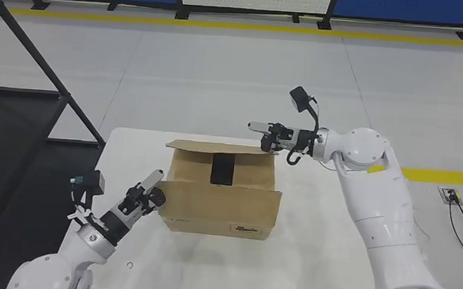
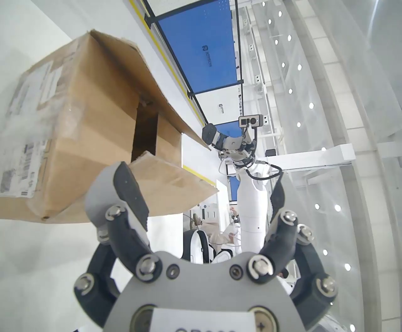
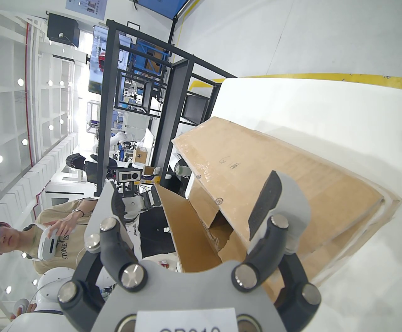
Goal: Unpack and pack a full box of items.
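Right gripper [image 1: 256, 128] is hovering with jaws wide apart at the right end of the far flap [image 3: 282, 188], its arm lying level. Left gripper [image 1: 153, 186] is gaping too, just beside the left front corner of the box [image 1: 220, 196]. The box is sitting open on a white table [image 1: 312, 253] and showing a shipping label [image 2: 28, 125]. The pen scrawl [image 3: 229, 163] on the flap is unreadable.

Flaps-open brown cardboard box [image 1: 220, 193] on table

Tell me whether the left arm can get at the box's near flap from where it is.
Probably yes. The left gripper is open and sits at the end of the near flap, at the left corner of the box, with nothing between them. The right gripper is at the far flap.
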